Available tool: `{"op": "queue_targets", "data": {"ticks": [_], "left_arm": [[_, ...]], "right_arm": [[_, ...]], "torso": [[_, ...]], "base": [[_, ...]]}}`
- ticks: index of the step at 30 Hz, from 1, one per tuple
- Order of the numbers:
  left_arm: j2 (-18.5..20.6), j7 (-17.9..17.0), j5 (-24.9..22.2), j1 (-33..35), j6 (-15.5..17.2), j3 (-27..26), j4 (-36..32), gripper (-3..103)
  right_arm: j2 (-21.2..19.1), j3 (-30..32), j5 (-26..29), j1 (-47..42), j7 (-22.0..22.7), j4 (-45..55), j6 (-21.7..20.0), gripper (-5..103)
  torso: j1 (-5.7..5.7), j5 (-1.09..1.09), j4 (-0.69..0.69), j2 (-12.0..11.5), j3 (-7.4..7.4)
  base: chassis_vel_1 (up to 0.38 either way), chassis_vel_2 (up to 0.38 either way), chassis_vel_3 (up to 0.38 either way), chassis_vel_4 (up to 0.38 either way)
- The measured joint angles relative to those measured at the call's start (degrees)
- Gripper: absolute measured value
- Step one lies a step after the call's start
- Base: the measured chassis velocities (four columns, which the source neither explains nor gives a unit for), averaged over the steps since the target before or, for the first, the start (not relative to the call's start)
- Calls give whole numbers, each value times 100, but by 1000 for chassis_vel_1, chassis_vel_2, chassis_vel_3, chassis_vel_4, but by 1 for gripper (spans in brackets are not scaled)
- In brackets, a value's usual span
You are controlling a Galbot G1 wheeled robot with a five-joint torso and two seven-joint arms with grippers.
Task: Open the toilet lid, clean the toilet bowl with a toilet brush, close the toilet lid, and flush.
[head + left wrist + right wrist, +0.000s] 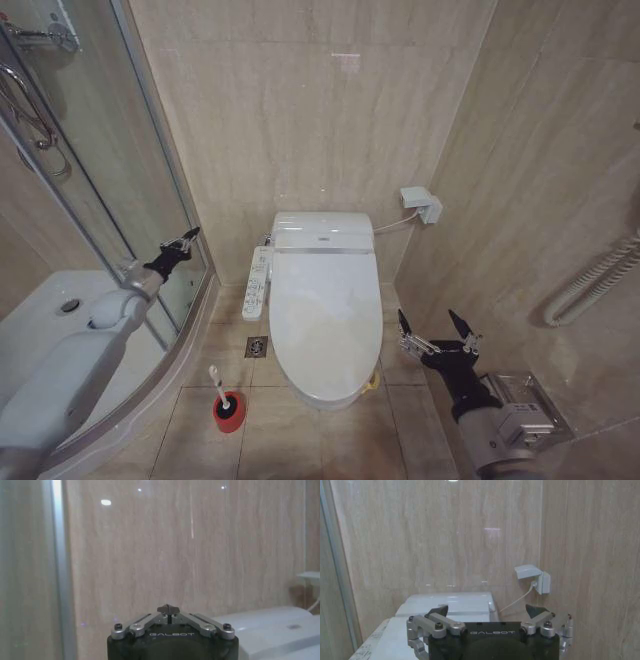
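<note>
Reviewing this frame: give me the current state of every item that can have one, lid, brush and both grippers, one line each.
Large white glossy plastic toilet lid: closed, lying flat over the bowl.
Small toilet brush with thin white handle: standing in its red round cup holder on the floor, untouched.
Left gripper: jaws shut, raised beside the glass shower door, holding nothing.
Right gripper: jaws open, empty, to the right of the toilet.
</note>
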Motion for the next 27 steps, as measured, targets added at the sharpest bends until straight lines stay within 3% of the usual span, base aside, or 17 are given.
{"op": "queue_targets", "data": {"ticks": [2,10,27], "left_arm": [[-137,37,23,-283,-90,368,311,0],[-517,192,229,-747,-333,810,859,0],[-822,307,347,-604,-389,1009,903,0]], "right_arm": [[0,0,0,0,0,0,0,100],[0,0,0,-1,0,0,0,100],[0,0,0,0,0,0,0,100]], "torso": [[0,-1,0,0,0],[-2,1,-2,1,-1],[4,-1,2,-1,2]], "base": [[0,0,0,0],[-15,11,17,-24],[-131,128,132,-139]]}}
